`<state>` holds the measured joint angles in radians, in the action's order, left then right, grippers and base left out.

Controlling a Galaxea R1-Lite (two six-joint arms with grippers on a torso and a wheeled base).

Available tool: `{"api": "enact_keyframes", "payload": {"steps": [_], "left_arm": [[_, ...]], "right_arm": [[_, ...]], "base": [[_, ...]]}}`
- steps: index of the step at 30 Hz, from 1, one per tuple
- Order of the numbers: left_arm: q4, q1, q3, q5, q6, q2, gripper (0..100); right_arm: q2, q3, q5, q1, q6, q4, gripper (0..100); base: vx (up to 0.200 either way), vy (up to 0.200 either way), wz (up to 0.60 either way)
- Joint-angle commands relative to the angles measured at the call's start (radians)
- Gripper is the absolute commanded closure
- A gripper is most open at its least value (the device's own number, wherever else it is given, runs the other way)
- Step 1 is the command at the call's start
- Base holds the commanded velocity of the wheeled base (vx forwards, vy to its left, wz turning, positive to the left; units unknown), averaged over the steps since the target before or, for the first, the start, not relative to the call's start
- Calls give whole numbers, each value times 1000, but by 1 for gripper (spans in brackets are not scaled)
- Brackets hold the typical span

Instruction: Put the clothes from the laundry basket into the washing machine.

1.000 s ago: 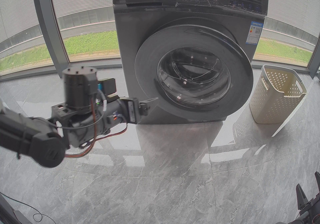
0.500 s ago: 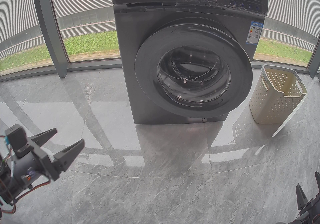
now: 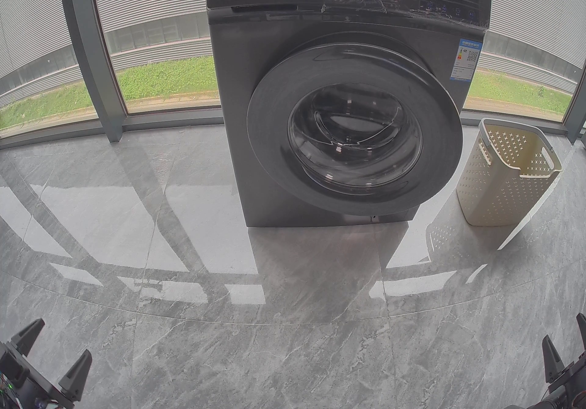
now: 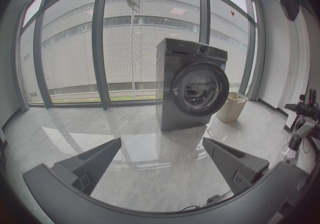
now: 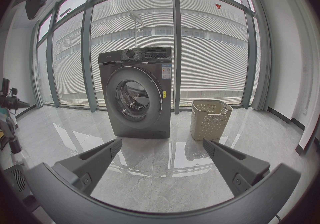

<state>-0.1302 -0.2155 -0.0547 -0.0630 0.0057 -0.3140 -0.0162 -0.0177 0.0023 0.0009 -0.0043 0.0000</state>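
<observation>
The washing machine (image 3: pixel 342 93) is standing in the upper centre of the head view, a dark grey front-loader with a black control strip running along its top. Its round door (image 3: pixel 354 129) is sitting shut, and the steel drum is showing through the glass; what is lying inside the drum cannot be told. The laundry basket (image 3: pixel 510 175) is standing upright on the floor (image 3: pixel 293 319) at the right of the frame, just beside the machine's right side and not touching it. It is cream plastic with perforated walls, and its inner walls are showing pale and bare down as far as the rim lets one see.

The left gripper (image 3: pixel 61 340) is hanging at the lower left corner of the frame, well apart from machine and basket, its fingers spread wide and gripping nothing; the left wrist view is showing the same spread gripper (image 4: pixel 161 141) over bare floor. The right gripper (image 3: pixel 563 331) is sitting at the lower right corner, and in the right wrist view (image 5: pixel 161 141) its fingers are likewise standing wide apart, touching nothing. Tall windows (image 3: pixel 152 32) are running behind the machine.
</observation>
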Motion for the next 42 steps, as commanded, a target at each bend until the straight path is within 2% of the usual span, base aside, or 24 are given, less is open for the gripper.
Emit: {"api": "enact_keyframes", "payload": {"steps": [1, 2, 6, 7, 10, 12, 14, 15, 22, 28, 33, 35, 37, 38, 39, 41, 42], "left_arm": [[58, 180, 55, -38, 31, 228, 0], [60, 262, 55, -28, 30, 250, 0], [60, 240, 55, -31, 34, 260, 0], [64, 231, 55, -34, 48, 273, 0], [83, 214, 50, -40, 42, 309, 0], [100, 214, 44, -37, 28, 311, 0], [113, 216, 55, 25, -29, 311, 0], [126, 214, 55, 48, -44, 311, 0], [130, 214, 55, 57, -44, 311, 0], [130, 212, 55, 60, -15, 313, 0], [130, 212, 55, 61, -12, 313, 0], [130, 212, 55, 60, -13, 313, 0], [130, 214, 55, 60, -15, 311, 0], [130, 212, 55, 60, -15, 313, 0], [130, 212, 55, 60, -16, 313, 0], [130, 212, 55, 60, -18, 313, 0], [130, 212, 55, 60, -20, 313, 0]], "right_arm": [[7, 18, -1, 1, 0, 0, 0], [7, 18, -1, 1, 0, 0, 0], [7, 18, -1, 1, 0, 0, 0], [7, 18, -1, 1, 0, 0, 0], [7, 18, -1, 1, 0, 0, 0], [7, 18, -1, 1, 0, 0, 0], [7, 18, -1, 1, 0, 0, 0], [7, 16, -1, 1, 0, 0, 0], [5, 18, 1, -2, -2, 0, 0], [7, 16, -2, 1, 1, 0, 0], [7, 15, -8, -1, 4, -3, 0], [5, -44, -1, 1, 12, -29, 0], [-53, -225, -4, 18, 73, -38, 0], [-137, -308, 16, 37, 109, -25, 0], [-162, -321, 27, 48, 116, -20, 0], [-263, -320, 127, 111, 119, 12, 0], [-320, -300, 205, 151, 121, 21, 0]], "base": [[0, 0, 0], [0, 0, 0], [0, 0, 0], [0, 0, 0], [0, 0, 0], [0, 0, 0], [0, 0, 0], [0, 0, 0], [0, 0, 0], [0, 0, 0], [0, 0, 0], [0, 0, 0], [0, 0, 0], [0, 0, 0], [0, 0, 0], [0, 0, 0], [0, 0, 0]]}}
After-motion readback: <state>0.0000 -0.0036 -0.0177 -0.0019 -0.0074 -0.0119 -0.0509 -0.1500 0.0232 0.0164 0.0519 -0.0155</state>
